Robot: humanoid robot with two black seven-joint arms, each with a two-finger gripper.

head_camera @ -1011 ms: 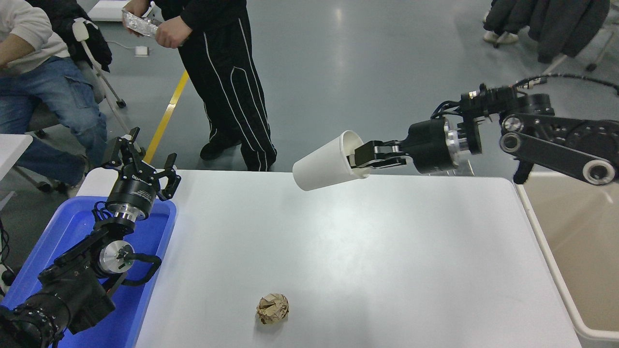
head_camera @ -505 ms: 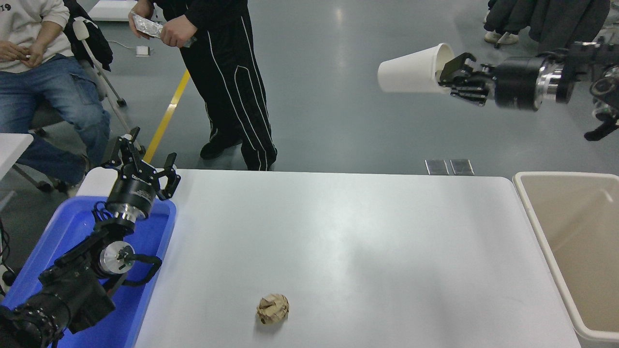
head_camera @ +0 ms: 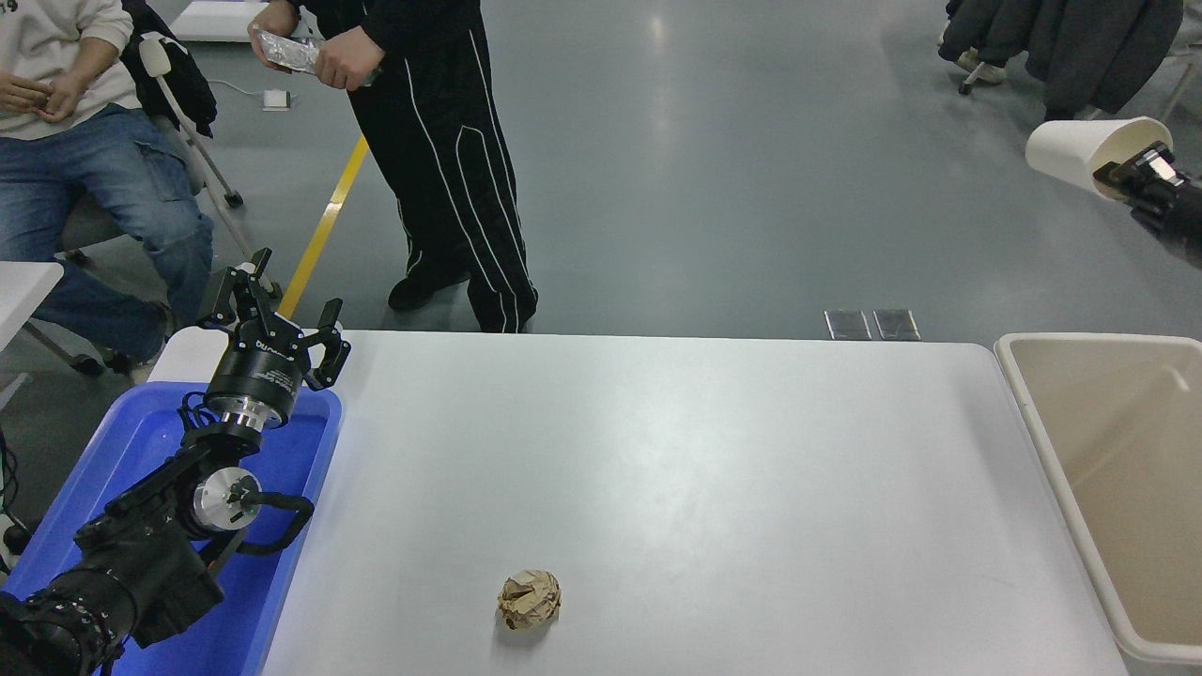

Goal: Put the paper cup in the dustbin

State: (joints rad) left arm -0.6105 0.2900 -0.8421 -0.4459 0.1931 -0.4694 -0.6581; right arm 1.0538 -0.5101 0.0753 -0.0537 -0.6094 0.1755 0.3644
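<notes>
The paper cup [head_camera: 1080, 152] is off-white and lies on its side in the air at the far right, high above the dustbin's far end. My right gripper [head_camera: 1132, 176] is shut on the cup's rim, with one finger inside the mouth; most of the arm is out of the picture at the right edge. The dustbin [head_camera: 1042, 441], beige with a pale rim, stands against the table's right edge, partly cut off. My left gripper [head_camera: 272, 314] is open and parked over the blue tray at the lower left.
A crumpled brown paper ball [head_camera: 530, 599] lies on the white table [head_camera: 676, 469] near the front. A blue tray [head_camera: 282, 563] sits at the left under my left arm. A person stands beyond the far edge and another sits at the top left.
My right gripper has carried the cup up off the table's far edge and then far to the right, to the picture's right edge above the dustbin. The left arm has not moved.
</notes>
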